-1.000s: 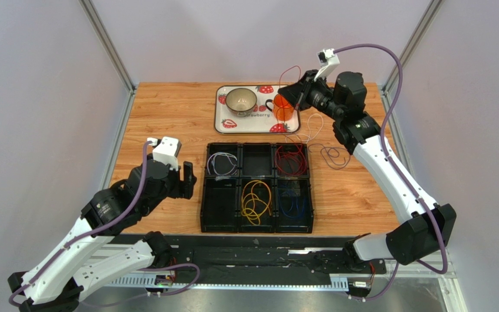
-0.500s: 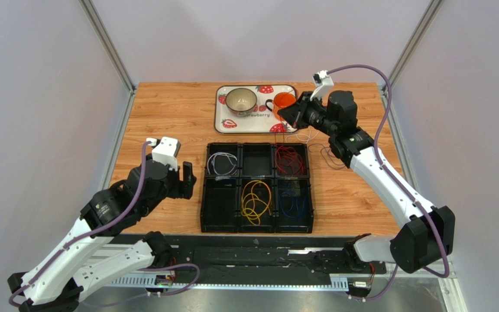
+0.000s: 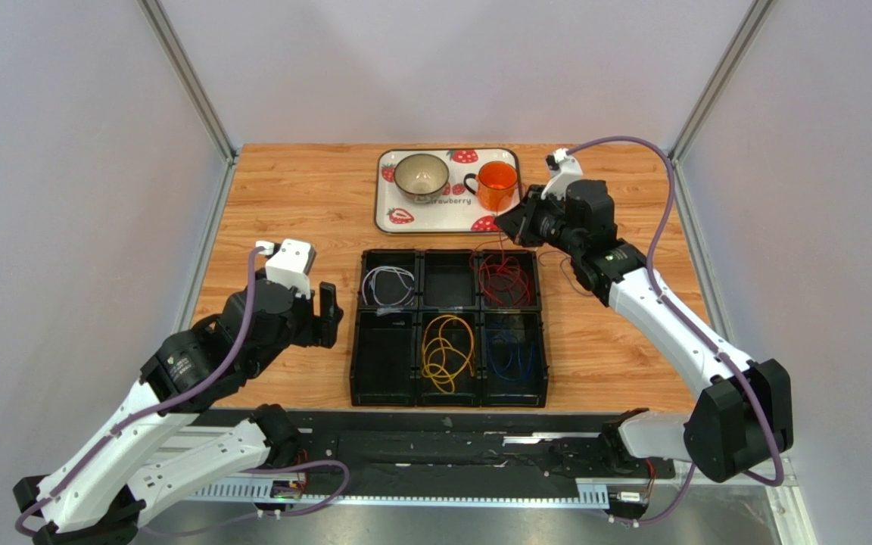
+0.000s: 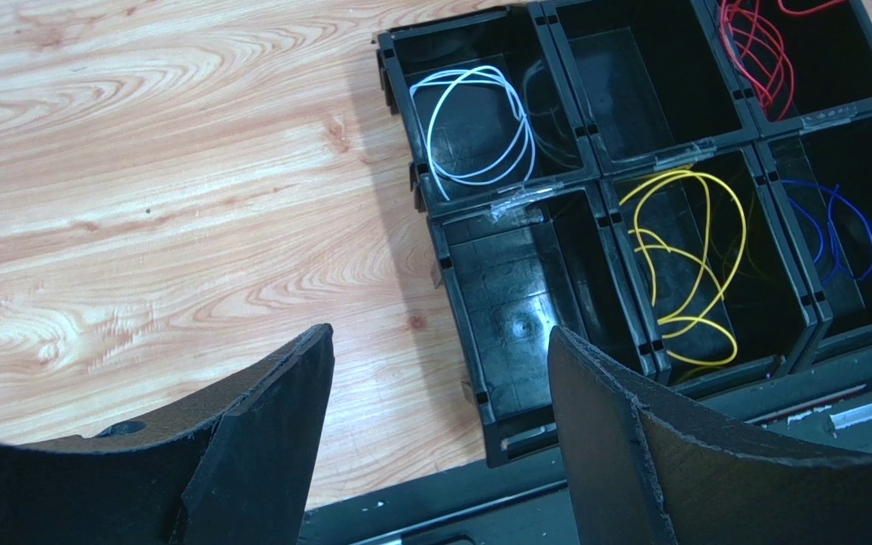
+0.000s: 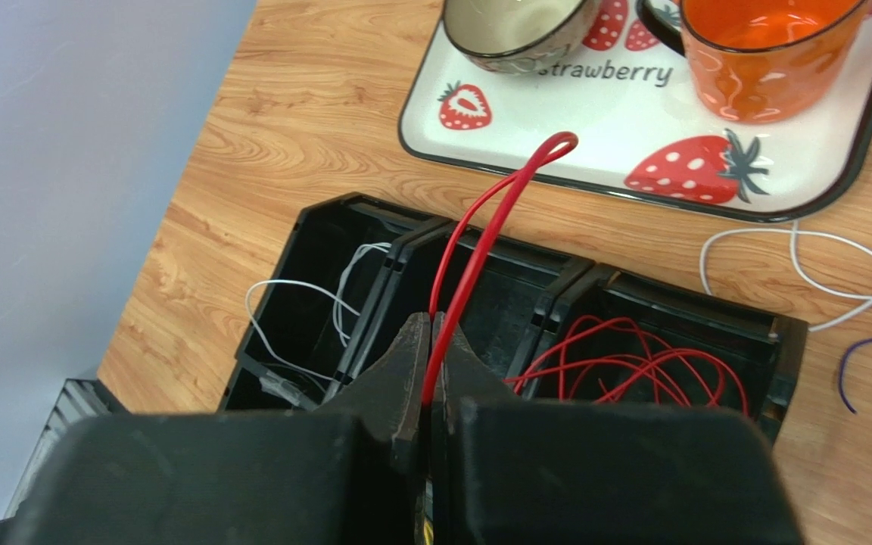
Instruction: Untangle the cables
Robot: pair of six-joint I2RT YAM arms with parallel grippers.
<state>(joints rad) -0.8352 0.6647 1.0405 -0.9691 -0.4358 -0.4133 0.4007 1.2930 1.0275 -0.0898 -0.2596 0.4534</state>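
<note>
A black six-compartment bin (image 3: 449, 392) holds sorted cables: a white one (image 3: 388, 284) back left, red ones (image 3: 505, 276) back right, a yellow one (image 3: 447, 350) front middle, a blue one (image 3: 515, 354) front right. My right gripper (image 3: 517, 221) hovers over the bin's back-right corner. In the right wrist view it (image 5: 430, 321) is shut on a red cable (image 5: 486, 233) whose loop sticks out ahead. A loose white cable (image 5: 799, 267) and a purple one (image 5: 861, 358) lie on the table beside the bin. My left gripper (image 4: 441, 341) is open and empty, left of the bin.
A strawberry-print tray (image 3: 452, 207) stands behind the bin with a bowl (image 3: 420, 174) and an orange cup (image 3: 497, 182) on it. The wooden table is walled left, right and back. A black rail runs along the near edge.
My right gripper has come down and nearer with the red cable, from above the cup to just over the bin's back-right compartment. The left arm has not moved.
</note>
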